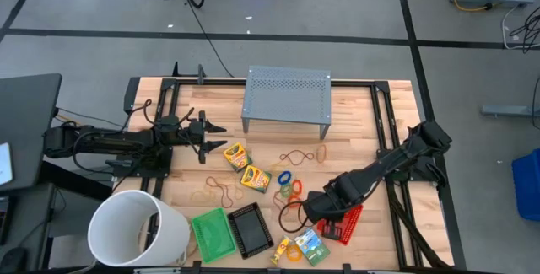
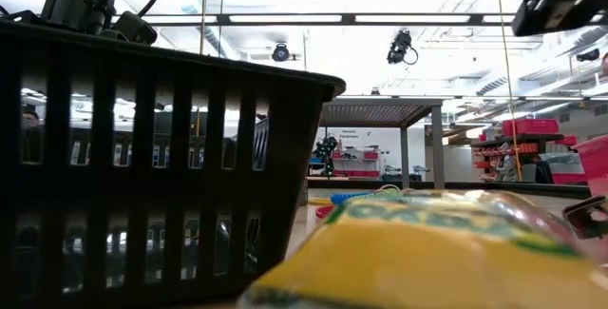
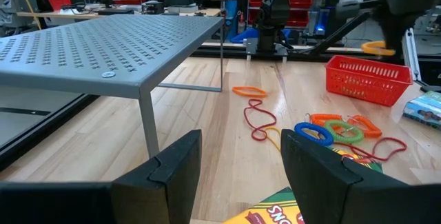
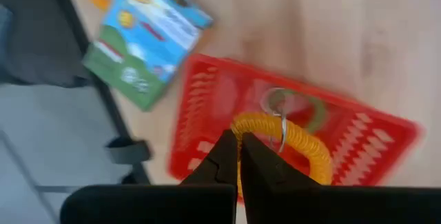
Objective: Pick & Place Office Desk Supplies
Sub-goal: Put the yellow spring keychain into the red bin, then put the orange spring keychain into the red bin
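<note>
High view: the right pincer (image 1: 314, 209) hangs low over the near right part of the bench (image 1: 354, 131), directly above the red mesh tray (image 1: 346, 225). The left pincer (image 1: 205, 128) waits over the far left, fingers apart and empty. Two crayon boxes (image 1: 245, 166) lie mid-bench; coloured rings (image 1: 287, 183) and rubber bands (image 1: 215, 191) are scattered loose, so sorting is judged unfinished.

Low view: the black mesh tray (image 2: 142, 157) blocks most of the scene; nothing of the grasp shows.

Left wrist view: spread fingers (image 3: 172, 172) face the rings, nothing between them.

Right wrist view: the pincer is clamped together on a yellow coiled ring (image 4: 289, 138), held directly above the red tray, evidently poised to drop it in. A blue-green crayon box (image 4: 148, 38) lies beside the tray.
</note>
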Robot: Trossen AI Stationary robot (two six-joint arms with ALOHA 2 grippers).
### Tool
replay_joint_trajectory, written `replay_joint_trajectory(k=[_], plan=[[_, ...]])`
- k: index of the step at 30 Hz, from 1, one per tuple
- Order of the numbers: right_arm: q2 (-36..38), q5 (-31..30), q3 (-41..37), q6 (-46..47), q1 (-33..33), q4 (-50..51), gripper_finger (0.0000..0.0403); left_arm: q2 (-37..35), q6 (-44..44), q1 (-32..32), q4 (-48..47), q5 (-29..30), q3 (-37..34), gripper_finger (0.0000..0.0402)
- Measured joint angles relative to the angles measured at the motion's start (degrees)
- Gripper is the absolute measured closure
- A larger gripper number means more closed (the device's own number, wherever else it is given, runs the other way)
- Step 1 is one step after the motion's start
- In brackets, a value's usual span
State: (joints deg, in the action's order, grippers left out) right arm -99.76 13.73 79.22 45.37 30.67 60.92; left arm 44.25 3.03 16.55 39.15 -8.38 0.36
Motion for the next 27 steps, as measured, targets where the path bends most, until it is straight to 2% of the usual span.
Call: replay_joint_trajectory(k=[4, 9, 15, 18, 27], plan=[[0.0, 0.9, -2.7, 1.8, 1.0, -6.9, 0.0402, 0.0, 0.0, 0.0, 0.0, 0.0, 0.0, 0.0198], [-0.1, 6.1, -10.9, 6.6, 1.9, -14.1, 0.0402, 0.0, 0.0, 0.0, 0.0, 0.0, 0.0, 0.0198], [-0.1, 6.3, -13.9, 9.5, 3.1, -14.5, 0.0399, 0.0, 0.0, 0.0, 0.0, 0.0, 0.0, 0.0198], [-0.1, 6.0, -14.1, 12.8, 2.9, -14.1, 0.0371, 0.0, 0.0, 0.0, 0.1, 0.0, 0.0, 0.0198], [-0.1, 5.9, -14.1, 13.7, 2.4, -14.4, 0.0241, 0.0, 0.0, 0.0, 0.1, 0.0, 0.0, 0.0198]])
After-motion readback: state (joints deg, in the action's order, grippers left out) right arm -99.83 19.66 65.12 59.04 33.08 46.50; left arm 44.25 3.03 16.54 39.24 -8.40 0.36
